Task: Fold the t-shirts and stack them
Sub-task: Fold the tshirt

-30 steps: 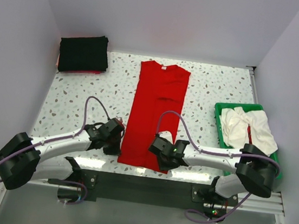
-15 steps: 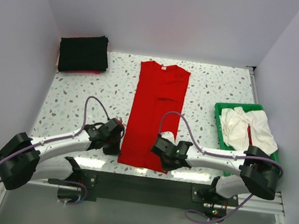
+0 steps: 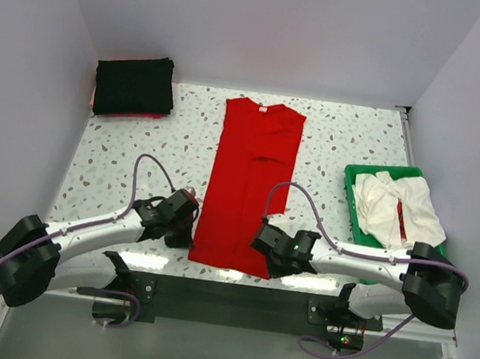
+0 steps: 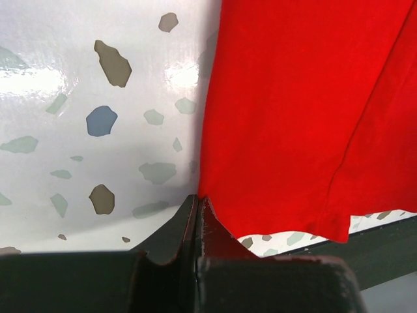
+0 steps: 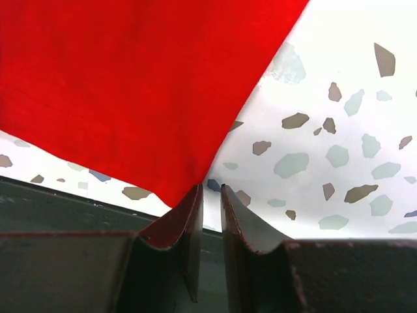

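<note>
The left fingers [image 4: 196, 225] are pressed fully together, and the left edge of the red t-shirt [image 4: 293, 117] runs straight down into the seam between their tips, so they pinch the cloth right at its near left corner. From there the shirt spreads ahead and to the right of these fingers, flat on the speckled surface [image 4: 78, 78], its hem just short of the surface's dark front edge. The right fingers [image 5: 198, 203] stand a narrow slit apart. The shirt's near right corner comes to a point against the tip of the finger on the left side of the right wrist view, and no cloth shows in the gap, so they have hold of nothing that can be seen. In the top view the red t-shirt lies between the two sets of fingers as a long narrow strip reaching away from them, its white neck label [image 3: 264, 107] at the end farthest from them. A folded black t-shirt [image 3: 134, 85] sits well beyond the left fingers and off to their left, at the back of the surface. The whitish t-shirt [image 3: 394, 207] lies crumpled in a green tray [image 3: 349, 186], beyond the right fingers and off to their right.
</note>
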`<state>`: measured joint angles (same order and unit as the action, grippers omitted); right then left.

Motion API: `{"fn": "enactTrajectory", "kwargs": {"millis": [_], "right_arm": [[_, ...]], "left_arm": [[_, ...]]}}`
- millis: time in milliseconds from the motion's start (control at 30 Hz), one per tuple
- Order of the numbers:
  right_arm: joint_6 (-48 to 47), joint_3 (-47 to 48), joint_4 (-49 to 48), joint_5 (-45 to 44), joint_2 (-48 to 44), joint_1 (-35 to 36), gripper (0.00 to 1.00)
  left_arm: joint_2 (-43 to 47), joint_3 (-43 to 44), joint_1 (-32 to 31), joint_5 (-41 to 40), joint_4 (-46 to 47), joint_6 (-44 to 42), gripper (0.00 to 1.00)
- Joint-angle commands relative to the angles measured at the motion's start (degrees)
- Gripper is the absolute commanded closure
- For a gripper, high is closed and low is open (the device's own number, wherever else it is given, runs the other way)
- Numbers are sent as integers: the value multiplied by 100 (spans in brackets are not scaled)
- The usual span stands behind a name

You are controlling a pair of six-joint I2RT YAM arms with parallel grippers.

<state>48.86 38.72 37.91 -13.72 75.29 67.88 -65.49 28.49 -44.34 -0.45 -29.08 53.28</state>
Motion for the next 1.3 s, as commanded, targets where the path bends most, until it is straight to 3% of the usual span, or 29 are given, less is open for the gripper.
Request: {"fn": "enactTrajectory", "kwargs": {"millis": [0,267,400,667,1133,1267], "right_arm": [[159,-40,-12,9,-190,33,78],[150,145,6,-105,-348,33,67],[220,5,-152,79,-287,33,56],[791,-619,-776,440,-664,15,54],[1222,-1455,-1883,985,-1016,-573,55],[1196,-1508,-1928,1134,-998,-662,68]], "left_arm": [[177,16,-14,-61,-133,104,100],[309,-89,-14,18,-63,165,100],[344,-133,-14,10,-71,201,100],[432,-300,-14,229,7,306,100],[459,-441,-22,335,148,350,100],[494,-450,-40,361,131,368,100]]}}
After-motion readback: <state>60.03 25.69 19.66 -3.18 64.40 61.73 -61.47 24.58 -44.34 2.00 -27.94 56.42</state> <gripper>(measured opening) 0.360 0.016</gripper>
